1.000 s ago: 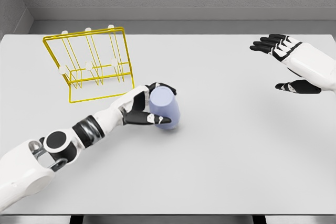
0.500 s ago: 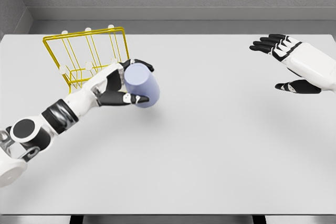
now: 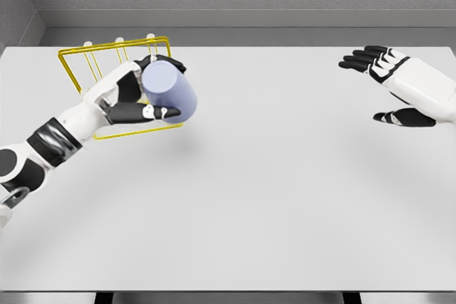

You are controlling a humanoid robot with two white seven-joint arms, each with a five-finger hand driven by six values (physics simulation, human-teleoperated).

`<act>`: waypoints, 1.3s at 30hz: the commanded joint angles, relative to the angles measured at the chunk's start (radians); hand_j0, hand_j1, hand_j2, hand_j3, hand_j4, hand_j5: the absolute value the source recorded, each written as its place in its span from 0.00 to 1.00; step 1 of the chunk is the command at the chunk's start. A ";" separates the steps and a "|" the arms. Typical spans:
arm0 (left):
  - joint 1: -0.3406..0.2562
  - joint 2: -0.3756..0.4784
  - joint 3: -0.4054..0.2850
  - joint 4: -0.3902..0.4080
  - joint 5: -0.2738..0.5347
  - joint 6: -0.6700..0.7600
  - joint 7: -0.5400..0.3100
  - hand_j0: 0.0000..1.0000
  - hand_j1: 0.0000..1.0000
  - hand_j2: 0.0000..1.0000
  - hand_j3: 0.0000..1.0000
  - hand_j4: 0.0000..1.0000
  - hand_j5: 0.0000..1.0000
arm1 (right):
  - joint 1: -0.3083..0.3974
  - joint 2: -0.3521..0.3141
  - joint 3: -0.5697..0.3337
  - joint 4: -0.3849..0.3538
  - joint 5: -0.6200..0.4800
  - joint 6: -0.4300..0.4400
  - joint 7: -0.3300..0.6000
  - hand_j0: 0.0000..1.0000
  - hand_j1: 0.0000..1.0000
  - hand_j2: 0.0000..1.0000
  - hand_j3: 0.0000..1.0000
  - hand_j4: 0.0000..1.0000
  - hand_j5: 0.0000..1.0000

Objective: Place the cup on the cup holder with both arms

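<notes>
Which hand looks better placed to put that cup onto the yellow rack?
Left. The left hand grips the cup right before the rack; the right hand hangs open, far across the table.

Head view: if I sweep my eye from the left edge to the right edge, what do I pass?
White left robot arm with black-fingered left hand → pale lavender cup it grips, in front of the yellow wire cup holder → bare white table → open right hand.
</notes>
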 commanded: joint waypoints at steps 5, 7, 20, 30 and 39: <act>-0.002 0.044 0.010 -0.001 0.017 -0.038 0.000 0.56 0.56 0.56 0.56 0.56 0.56 | 0.002 -0.002 0.000 0.000 -0.007 0.002 0.000 1.00 1.00 1.00 1.00 1.00 1.00; -0.002 0.073 0.010 -0.001 0.019 -0.066 0.000 0.56 0.56 0.56 0.56 0.56 0.56 | 0.000 0.000 0.000 0.000 -0.007 0.002 0.000 1.00 1.00 1.00 1.00 1.00 1.00; -0.021 0.170 0.009 -0.001 0.075 -0.067 0.000 0.56 0.56 0.56 0.56 0.56 0.56 | 0.000 0.000 0.000 0.000 -0.007 0.002 0.000 1.00 1.00 1.00 1.00 1.00 1.00; -0.023 0.177 0.010 -0.001 0.078 -0.067 0.000 0.57 0.57 0.57 0.57 0.57 0.57 | 0.002 0.000 0.000 0.000 -0.007 0.002 0.000 1.00 1.00 1.00 1.00 1.00 1.00; -0.023 0.197 0.012 -0.001 0.089 -0.067 0.000 0.58 0.58 0.58 0.58 0.58 0.58 | 0.000 0.000 0.000 0.000 -0.008 0.002 0.000 1.00 1.00 1.00 1.00 1.00 1.00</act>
